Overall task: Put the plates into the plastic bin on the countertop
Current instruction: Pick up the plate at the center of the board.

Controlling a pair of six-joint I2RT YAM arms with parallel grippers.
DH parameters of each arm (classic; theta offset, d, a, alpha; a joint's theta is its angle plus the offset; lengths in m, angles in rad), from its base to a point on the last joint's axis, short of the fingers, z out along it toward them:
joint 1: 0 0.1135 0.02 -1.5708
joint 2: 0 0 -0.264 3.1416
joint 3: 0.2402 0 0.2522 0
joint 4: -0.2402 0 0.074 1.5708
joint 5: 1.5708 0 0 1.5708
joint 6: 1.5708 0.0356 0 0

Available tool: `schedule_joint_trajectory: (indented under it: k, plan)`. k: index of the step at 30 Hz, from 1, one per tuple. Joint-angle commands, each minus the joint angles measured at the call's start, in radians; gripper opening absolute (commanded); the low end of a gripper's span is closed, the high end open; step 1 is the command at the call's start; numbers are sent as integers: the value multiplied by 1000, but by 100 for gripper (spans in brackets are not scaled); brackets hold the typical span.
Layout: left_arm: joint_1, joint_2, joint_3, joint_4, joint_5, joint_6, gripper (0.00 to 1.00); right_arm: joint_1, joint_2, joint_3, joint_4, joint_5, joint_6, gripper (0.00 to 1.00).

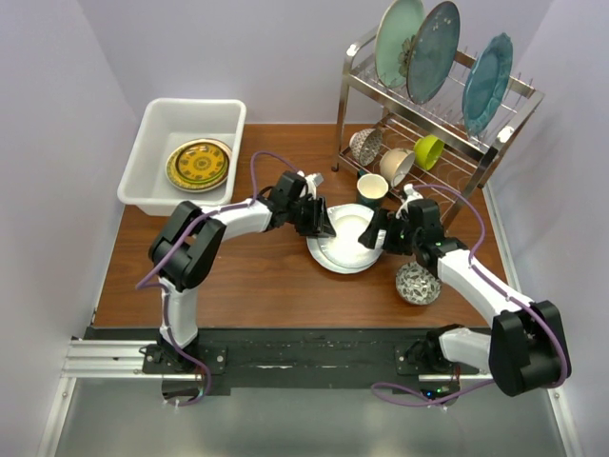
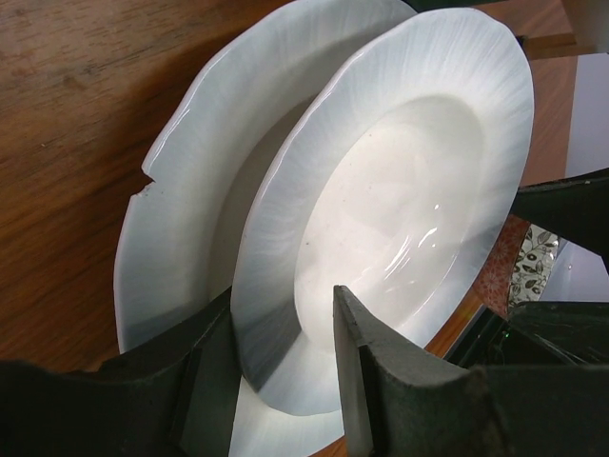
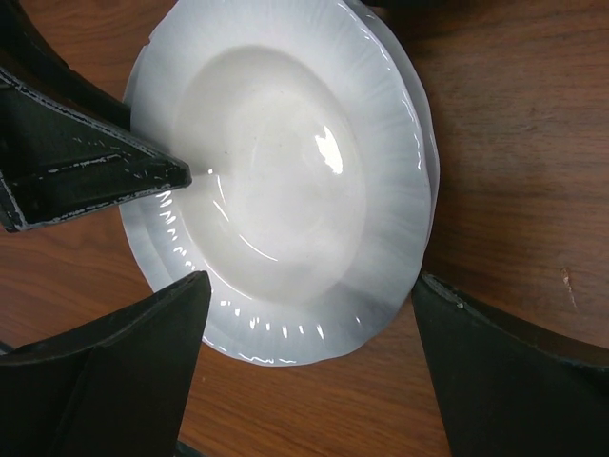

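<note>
Two cream-white ribbed plates (image 1: 344,240) lie stacked on the wood countertop (image 1: 257,276) at the middle. My left gripper (image 1: 319,221) is shut on the left rim of the top plate (image 2: 400,190), one finger above and one below. The top plate is tilted up off the lower plate (image 2: 190,190), which has a chipped rim. My right gripper (image 1: 376,228) is open at the stack's right side; in the right wrist view (image 3: 314,286) its jaws straddle the plate rim (image 3: 285,190) without touching. The white plastic bin (image 1: 162,119) at the back left holds a yellow patterned plate (image 1: 198,165).
A steel wire rack (image 1: 495,124) at the back right holds teal glazed plates (image 1: 433,48), small bowls (image 1: 366,145) and a lime green dish (image 1: 428,150). A dark mug (image 1: 372,188) stands behind the stack. A patterned bowl (image 1: 418,283) sits under my right arm.
</note>
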Motion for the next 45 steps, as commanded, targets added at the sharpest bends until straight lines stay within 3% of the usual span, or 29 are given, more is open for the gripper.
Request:
schedule_joint_trajectory:
  k: [1,10,20,27,36,42,45]
  plan:
    - [-7,62,-5,-121,-48,50,46,-6,-48,-18,69,-34,15,89]
    - [-13,88,9,-122,-40,50,45,-4,-74,-50,142,-137,18,82]
    - [-13,100,9,-140,-46,60,45,-6,-80,-107,244,-215,58,47]
    - [-13,87,1,-165,-80,66,45,-7,-117,-148,264,-201,110,29]
    - [-15,65,-32,-145,-51,76,45,-13,-204,-179,264,-137,187,14]
    - [-15,48,-63,-114,-11,76,45,-13,-211,-181,280,-140,213,25]
    - [-21,47,-74,-105,0,74,45,-15,-194,-179,314,-173,218,44]
